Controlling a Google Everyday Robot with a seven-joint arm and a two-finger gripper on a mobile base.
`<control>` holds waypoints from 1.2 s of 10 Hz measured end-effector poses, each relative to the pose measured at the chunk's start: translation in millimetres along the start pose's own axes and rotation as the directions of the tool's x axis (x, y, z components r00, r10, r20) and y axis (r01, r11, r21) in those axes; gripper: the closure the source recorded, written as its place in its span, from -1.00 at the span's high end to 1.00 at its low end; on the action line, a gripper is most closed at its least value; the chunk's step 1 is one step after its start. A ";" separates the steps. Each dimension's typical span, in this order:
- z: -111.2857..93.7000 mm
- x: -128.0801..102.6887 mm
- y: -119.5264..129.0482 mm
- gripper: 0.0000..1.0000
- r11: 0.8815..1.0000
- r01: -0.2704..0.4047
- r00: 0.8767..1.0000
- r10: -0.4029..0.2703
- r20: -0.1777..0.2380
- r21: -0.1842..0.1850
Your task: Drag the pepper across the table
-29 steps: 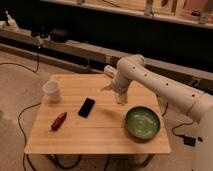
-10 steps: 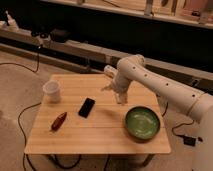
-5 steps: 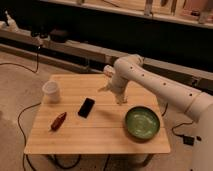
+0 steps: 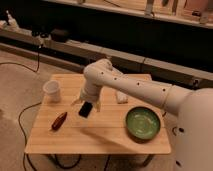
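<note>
Your pepper (image 4: 59, 120), a slim dark-red chili tapering to a point, lies near the front left of the table (image 4: 100, 141), a light wood top with plank grain and rounded corners. The gripper (image 4: 86, 103) hangs over the table's middle, well above a flat black phone (image 4: 85, 110), its two pale fingers spread and holding nothing. A white cup (image 4: 52, 91) and a round green bowl (image 4: 142, 123) stand well apart. A grey floor (image 4: 20, 75) lies around the table.

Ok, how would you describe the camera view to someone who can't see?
A robot's gripper hangs over a black phone on a wooden table. A dark-red pepper lies apart at picture-left, white cup behind it, green bowl at picture-right.
</note>
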 end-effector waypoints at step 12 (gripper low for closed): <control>86.5 12.3 -79.2 0.60 0.998 -0.058 0.998 0.059 0.028 -0.027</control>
